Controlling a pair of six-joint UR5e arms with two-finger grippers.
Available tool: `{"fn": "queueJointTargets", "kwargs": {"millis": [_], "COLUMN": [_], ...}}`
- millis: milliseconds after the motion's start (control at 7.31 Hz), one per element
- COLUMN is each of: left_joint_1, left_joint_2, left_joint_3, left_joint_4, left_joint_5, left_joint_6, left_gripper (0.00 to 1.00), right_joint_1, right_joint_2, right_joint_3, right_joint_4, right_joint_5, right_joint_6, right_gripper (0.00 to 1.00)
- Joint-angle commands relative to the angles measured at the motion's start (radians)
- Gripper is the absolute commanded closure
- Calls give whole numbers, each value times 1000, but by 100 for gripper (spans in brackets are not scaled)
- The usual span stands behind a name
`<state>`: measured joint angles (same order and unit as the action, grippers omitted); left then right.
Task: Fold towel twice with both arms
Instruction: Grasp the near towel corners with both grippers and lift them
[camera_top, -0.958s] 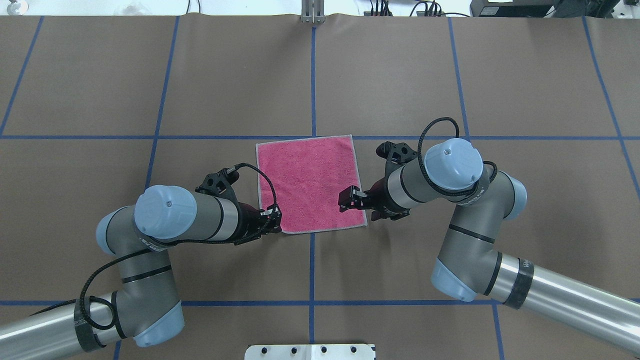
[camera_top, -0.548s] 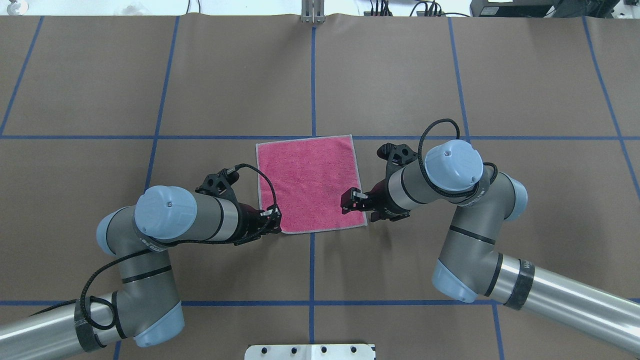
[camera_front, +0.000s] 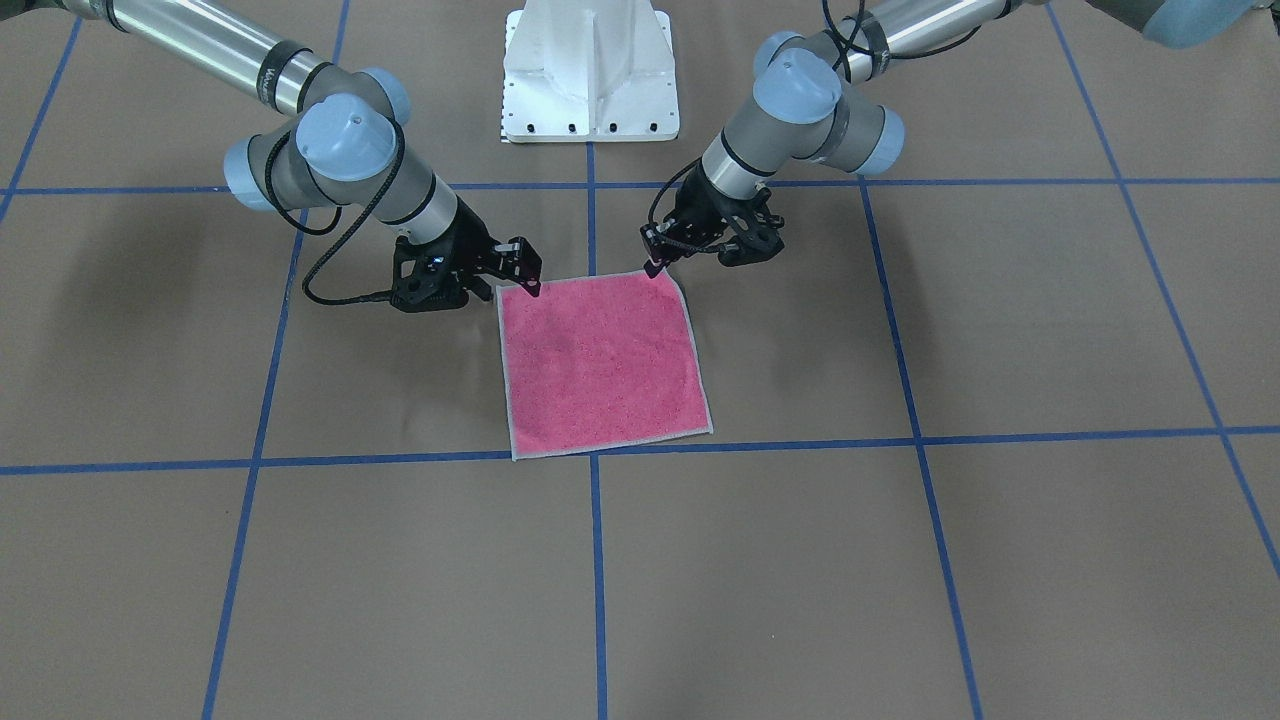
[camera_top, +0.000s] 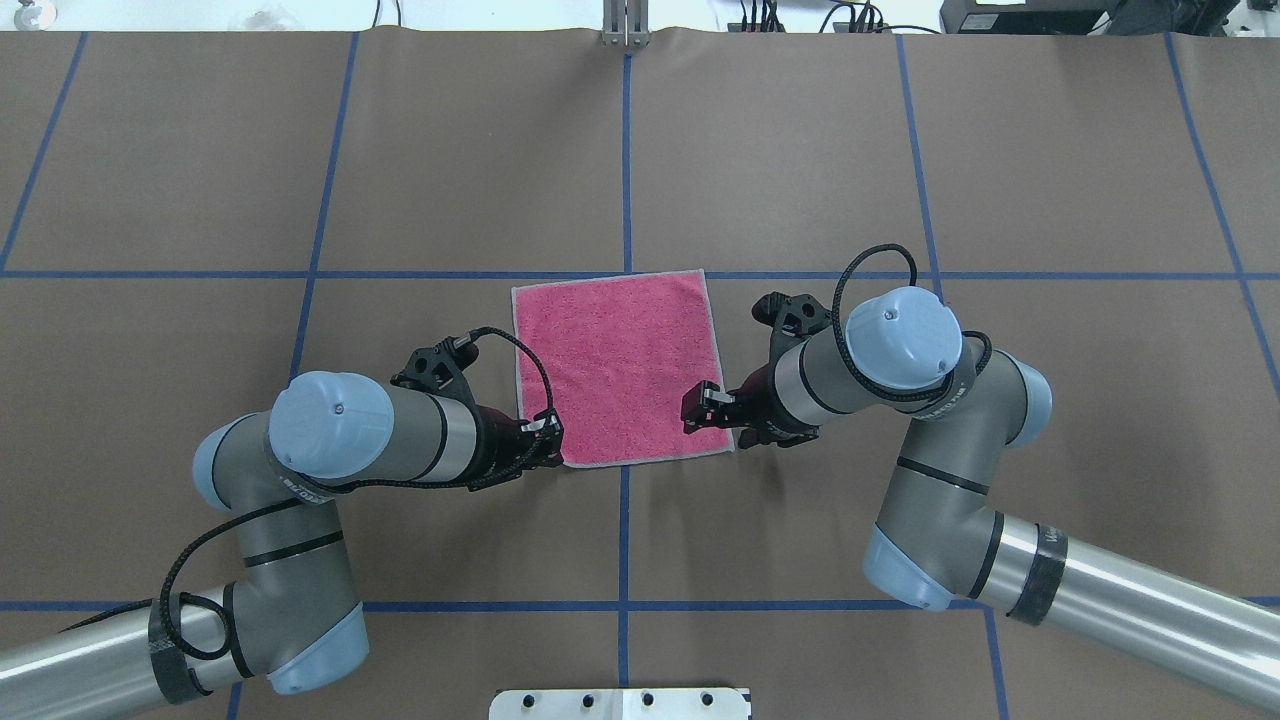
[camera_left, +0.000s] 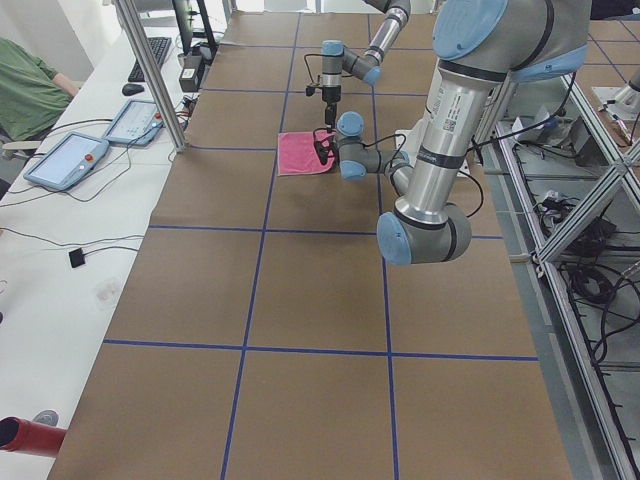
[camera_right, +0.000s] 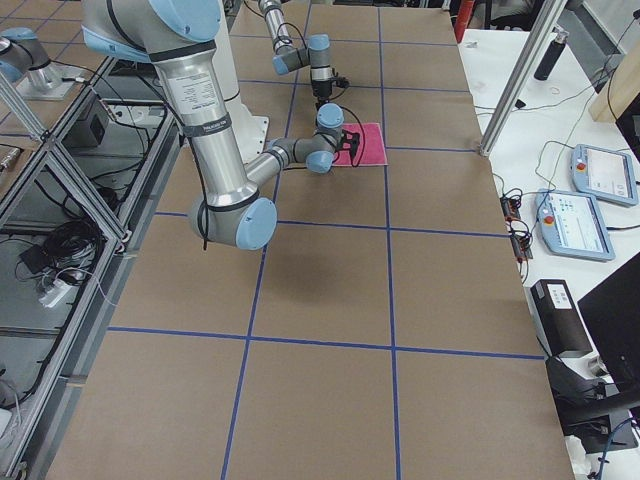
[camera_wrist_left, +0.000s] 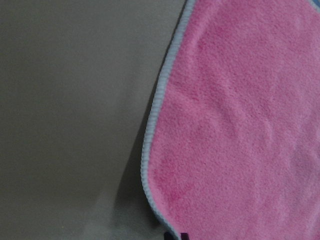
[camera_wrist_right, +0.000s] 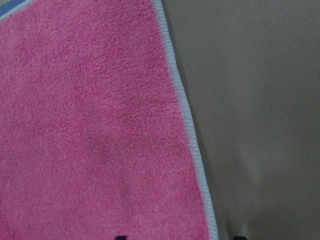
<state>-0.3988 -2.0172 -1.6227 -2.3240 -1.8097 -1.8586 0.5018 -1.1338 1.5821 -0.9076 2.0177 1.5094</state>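
The right gripper (camera_top: 701, 408) stood wide: in its wrist view the two dark fingertips (camera_wrist_right: 239, 236) showed well apart, one over the pink pile and one over bare brown paper, astride the pale hem. It hung at the near right corner of the towel (camera_top: 615, 365). The left gripper (camera_top: 551, 432) was narrow, its tips showing as two dark specks close together right at the towel's near left corner; whether they pinched the cloth could not be told. Each gripper pointed inward from its own side, the left arm (camera_top: 380, 435) and the right arm (camera_top: 870, 350) bent at the elbow and reaching across the worktop (camera_top: 800, 150). The towel lay flat and unfolded, pink face up, its far edge along a blue tape line (camera_top: 300, 274) and straddling the centre line. The white pedestal (camera_front: 590, 60) sat at the robot's edge of the worktop, behind both arms.
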Motion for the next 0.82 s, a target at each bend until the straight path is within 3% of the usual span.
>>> {"fn": "queueJointTargets", "kwargs": {"millis": [0, 137, 548, 684], "left_joint_1": [0, -2, 0, 0], "left_joint_2": [0, 2, 2, 2], "left_joint_3": [1, 1, 0, 0], "left_joint_4": [0, 0, 0, 0], "left_joint_5": [0, 1, 0, 0], "left_joint_6": [1, 1, 1, 1], "left_gripper": [100, 100, 100, 100], "right_joint_1": [-2, -6, -9, -9], "right_joint_2": [0, 0, 3, 3], "right_joint_3": [-1, -4, -7, -7], "right_joint_4": [-2, -2, -2, -2], "right_joint_5": [-4, -4, -13, -13], "right_joint_6": [2, 5, 8, 8], "right_gripper": [27, 39, 94, 100]}}
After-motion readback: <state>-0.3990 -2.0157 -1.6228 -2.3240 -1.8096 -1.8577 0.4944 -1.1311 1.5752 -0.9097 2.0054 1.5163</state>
